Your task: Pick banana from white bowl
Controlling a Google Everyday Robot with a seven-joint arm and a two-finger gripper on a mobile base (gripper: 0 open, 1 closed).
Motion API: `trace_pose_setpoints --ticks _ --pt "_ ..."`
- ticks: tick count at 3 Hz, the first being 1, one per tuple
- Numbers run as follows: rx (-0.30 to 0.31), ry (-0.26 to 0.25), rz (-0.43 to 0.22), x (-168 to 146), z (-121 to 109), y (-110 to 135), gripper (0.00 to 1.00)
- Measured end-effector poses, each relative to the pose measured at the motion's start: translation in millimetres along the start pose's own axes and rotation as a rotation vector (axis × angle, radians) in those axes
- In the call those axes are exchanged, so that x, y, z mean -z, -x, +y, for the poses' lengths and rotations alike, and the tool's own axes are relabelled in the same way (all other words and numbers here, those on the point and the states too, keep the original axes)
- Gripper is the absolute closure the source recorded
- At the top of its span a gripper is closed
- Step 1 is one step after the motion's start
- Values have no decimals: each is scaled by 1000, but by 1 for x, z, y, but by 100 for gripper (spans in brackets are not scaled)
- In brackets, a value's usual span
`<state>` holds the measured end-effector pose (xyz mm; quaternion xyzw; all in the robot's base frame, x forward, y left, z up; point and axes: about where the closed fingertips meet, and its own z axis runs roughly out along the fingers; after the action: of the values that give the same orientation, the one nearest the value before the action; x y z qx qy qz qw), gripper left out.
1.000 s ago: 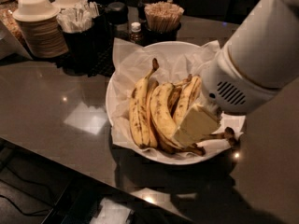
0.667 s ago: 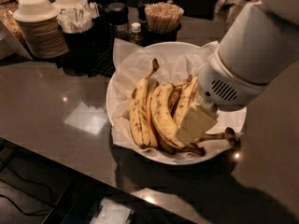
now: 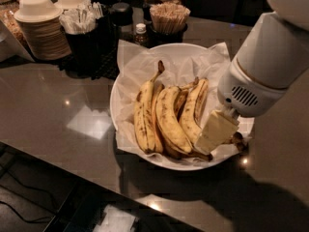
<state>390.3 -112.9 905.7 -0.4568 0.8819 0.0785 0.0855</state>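
The white bowl [image 3: 126, 124], wide, shallow and lined with crumpled white paper, stands on the dark counter. Several speckled yellow bananas [image 3: 169, 120] lie in it side by side, stems pointing away. My gripper [image 3: 217, 130] hangs from the big white arm housing [image 3: 263, 66] and is low in the bowl's right side, against the rightmost bananas. A blackened stem stub [image 3: 237, 141] shows just right of the gripper. The curved banana it belongs to is mostly hidden behind the gripper, with a brown edge [image 3: 193, 154] showing along the bowl's near side.
Stacked off-white paper bowls [image 3: 41, 25] stand at the back left. Black holders with packets [image 3: 84, 28], a small bottle [image 3: 140, 33] and a cup of wooden stirrers [image 3: 168, 18] stand behind the bowl. The counter's front edge [image 3: 72, 173] runs diagonally below.
The gripper has shifted a little to the right inside the bowl, and the arm housing has swung down and to the right. The bananas have not visibly moved.
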Motion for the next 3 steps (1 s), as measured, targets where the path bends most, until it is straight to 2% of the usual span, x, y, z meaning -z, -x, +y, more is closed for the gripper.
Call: trace_pose_setpoints --ticks 1,3 --pt "11 3 17 1 0 -7 39" --pt "63 59 12 -14 7 -3 40"
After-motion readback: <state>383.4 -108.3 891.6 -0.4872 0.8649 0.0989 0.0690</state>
